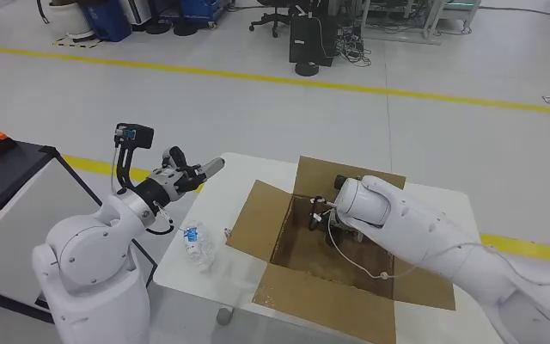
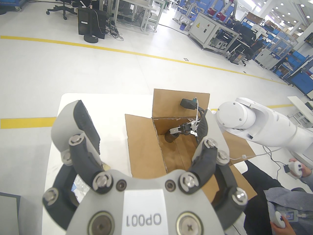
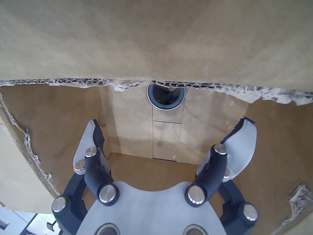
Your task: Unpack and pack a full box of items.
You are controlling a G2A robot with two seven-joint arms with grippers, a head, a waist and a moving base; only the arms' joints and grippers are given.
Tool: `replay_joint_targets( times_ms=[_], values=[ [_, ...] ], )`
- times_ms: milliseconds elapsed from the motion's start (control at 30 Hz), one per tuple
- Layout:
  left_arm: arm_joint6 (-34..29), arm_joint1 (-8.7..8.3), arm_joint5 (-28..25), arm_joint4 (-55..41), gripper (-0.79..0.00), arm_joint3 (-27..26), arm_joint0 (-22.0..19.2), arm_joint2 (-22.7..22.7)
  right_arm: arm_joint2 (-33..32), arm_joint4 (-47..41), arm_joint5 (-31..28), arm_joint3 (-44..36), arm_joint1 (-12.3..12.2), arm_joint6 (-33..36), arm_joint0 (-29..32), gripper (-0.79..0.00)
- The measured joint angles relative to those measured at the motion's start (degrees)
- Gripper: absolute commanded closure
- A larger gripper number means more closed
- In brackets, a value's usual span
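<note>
An open cardboard box (image 1: 284, 292) with its flaps spread stands on the white table (image 1: 223, 189). My right gripper (image 3: 170, 124) is down inside the box (image 3: 156, 25), open and holding nothing. Ahead of it a dark cylinder with a metal rim (image 3: 166, 97) stands upright on the box's floor, partly hidden by a torn flap edge. The left wrist view has that right gripper (image 2: 181, 129) just beside the dark cylinder (image 2: 171, 136). My left gripper (image 2: 143, 113) hangs open and empty above the table's left part (image 1: 206, 168), left of the box (image 2: 141, 143).
A crumpled clear plastic bottle with a blue label (image 1: 198, 242) lies on the table left of the box, under my left arm. A dark cabinet (image 1: 26, 181) stands off the table's left side. The table's far left corner is bare.
</note>
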State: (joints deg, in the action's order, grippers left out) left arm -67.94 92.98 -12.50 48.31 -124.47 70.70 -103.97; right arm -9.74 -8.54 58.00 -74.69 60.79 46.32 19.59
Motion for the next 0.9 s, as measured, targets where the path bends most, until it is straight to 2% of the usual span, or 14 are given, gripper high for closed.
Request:
replay_joint_targets(
  times_ms=[200, 400, 633, 900],
  values=[
    [0.00, 0.00, 0.00, 0.00, -0.785, 0.00, 0.00, 0.00, 0.00, 0.11, -0.08, -0.03, 0.00, -0.11, 0.11, -0.785],
    [0.00, 0.00, 0.00, 0.00, -0.785, 0.00, 0.00, 0.00, 0.00, 8.46, 0.01, -0.06, 0.79, -2.83, 2.42, -0.785],
    [0.00, 0.00, 0.00, 0.00, -0.785, 0.00, 0.00, 0.00, 0.00, 16.94, 0.00, 1.67, 3.41, -0.13, 3.76, -0.785],
    [0.00, 0.00, 0.00, 0.00, -0.785, 0.00, 0.00, 0.00, 0.00, 25.81, 0.00, 4.01, 7.04, -0.03, 6.27, -0.785]
  ],
)
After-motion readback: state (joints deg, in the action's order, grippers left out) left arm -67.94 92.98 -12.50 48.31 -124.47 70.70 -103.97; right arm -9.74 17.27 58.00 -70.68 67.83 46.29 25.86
